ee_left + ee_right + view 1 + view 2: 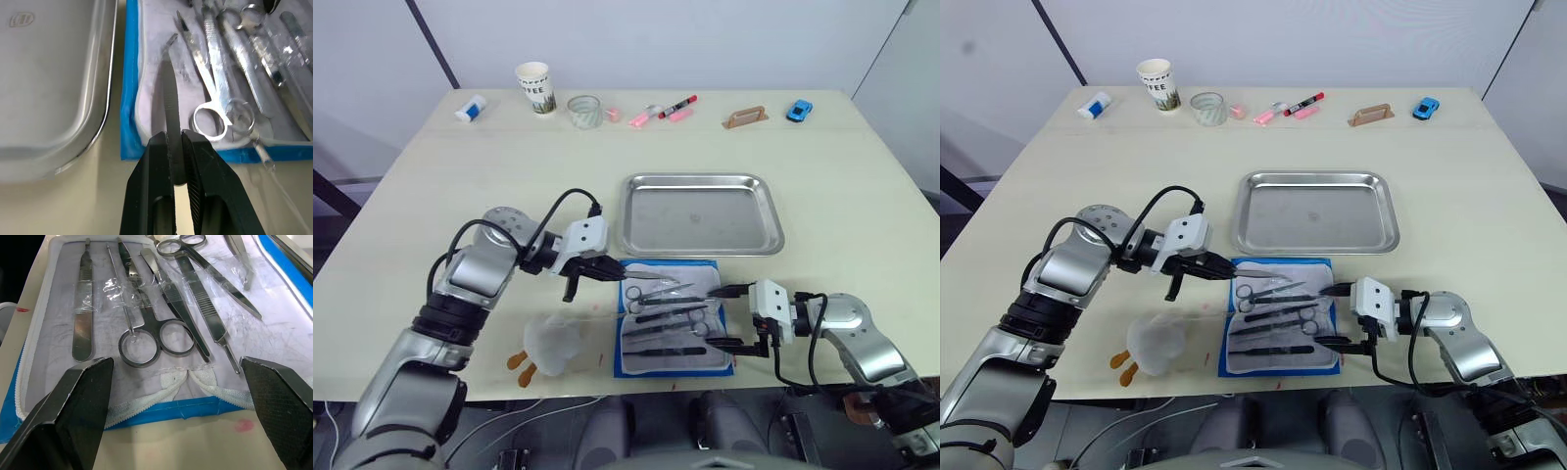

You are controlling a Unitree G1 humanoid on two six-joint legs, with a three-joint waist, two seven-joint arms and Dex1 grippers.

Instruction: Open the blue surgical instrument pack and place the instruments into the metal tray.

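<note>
— None of the instruments (pixel 161 318) are lying in the metal tray (pixel 698 212) so far; it is sitting bare, just beyond the far edge of the blue surgical instrument pack (pixel 672 318).

— So is the opening part finished?

— It is looking that way. The pack is lying flat and unfolded at the near edge of the table (pixel 862 186), its pale lining facing up, with scissors, forceps and tweezers resting across it, some under clear film.

— What are the arms doing?

— The left gripper (pixel 175 161) is hovering at the pack's left edge, its fingers pinching one slim curved dark instrument (pixel 168 105), whose tip is pointing over the lining. The right gripper (pixel 178 396) is waiting at the pack's right side with its fingers spread wide and holding nothing.

— And what is left?

— Nearly all of it, I would judge: the pinched piece is yet to go across to the tray, and every other instrument is remaining on the lining.
</note>
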